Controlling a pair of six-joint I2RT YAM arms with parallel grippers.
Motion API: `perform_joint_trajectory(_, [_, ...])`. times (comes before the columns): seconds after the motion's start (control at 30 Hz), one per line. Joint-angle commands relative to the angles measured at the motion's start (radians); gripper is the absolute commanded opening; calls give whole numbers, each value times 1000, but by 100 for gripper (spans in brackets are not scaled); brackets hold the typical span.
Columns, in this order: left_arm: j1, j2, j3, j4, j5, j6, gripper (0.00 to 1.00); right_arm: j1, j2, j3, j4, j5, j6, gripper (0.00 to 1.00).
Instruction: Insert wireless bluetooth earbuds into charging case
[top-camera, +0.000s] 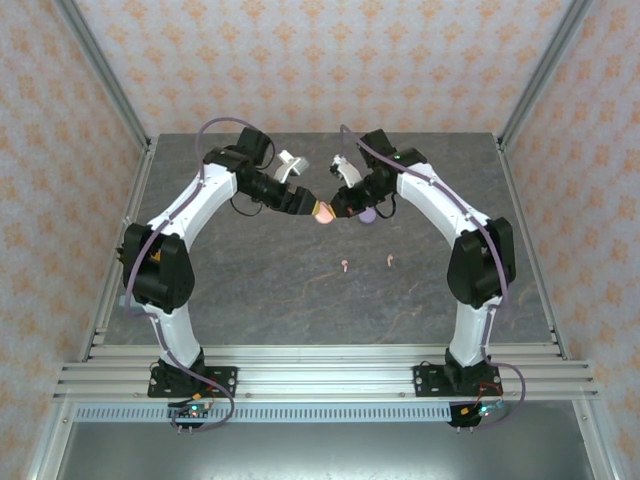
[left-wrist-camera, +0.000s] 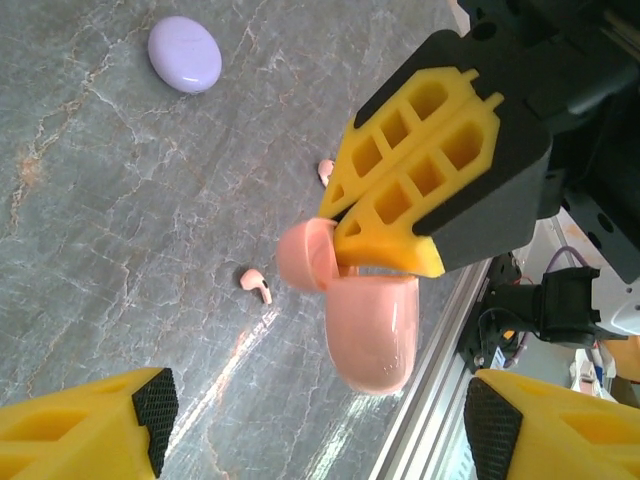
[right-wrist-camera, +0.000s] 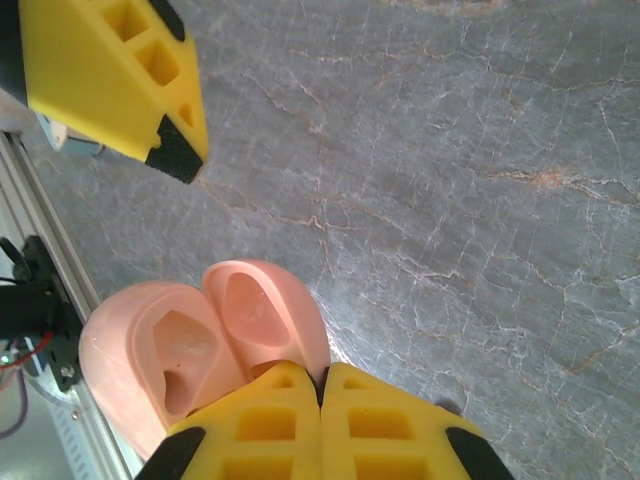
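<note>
The two tiny pale pink stemmed earbuds (top-camera: 345, 265) (top-camera: 388, 261) lie loose on the grey marbled worktop (top-camera: 250, 300), a little apart from each other and nearer than both claws. They look very light, hard and smooth. A pinch on the rounded bulb would probably squirt one away, so across the short stem seems the safer place to take hold.

The glossy pale pink clamshell charging case (top-camera: 325, 211) is held open at mid-worktop between the two arms. The right claw (right-wrist-camera: 322, 385) has its fingers together, clamped on the case's thin edge close to the hinge. That is a small purchase on a slick shell, and the case could pivot if pushed. The left claw (left-wrist-camera: 322, 412) stands wide apart just left of the case, holding nothing.

The right wrist view looks into the case (right-wrist-camera: 200, 350) and shows its moulded wells with no earbud in them. The left wrist view shows instead the case's outer shell (left-wrist-camera: 372, 335) and raised lid. Behind it are both earbuds (left-wrist-camera: 255, 283) (left-wrist-camera: 325, 170) and a closed lilac rounded case (left-wrist-camera: 185, 55) lying well apart on the worktop. From above, that lilac case (top-camera: 367, 214) sits just right of the right claw (top-camera: 343, 203).
</note>
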Motion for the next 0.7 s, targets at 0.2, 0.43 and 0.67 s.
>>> perform_joint_trajectory(0.2, [-11,40,46,-94,115,65,69,35,3,49,-27,29,-43,0])
perform_joint_trajectory(0.43, [-18,81,38,-135,185,106,64,35,-3,51,-10,18,-35,0])
perform_joint_trajectory(0.67, [-22,100,50,-169,217,135,60,35,-20,43,4,7,-32,0])
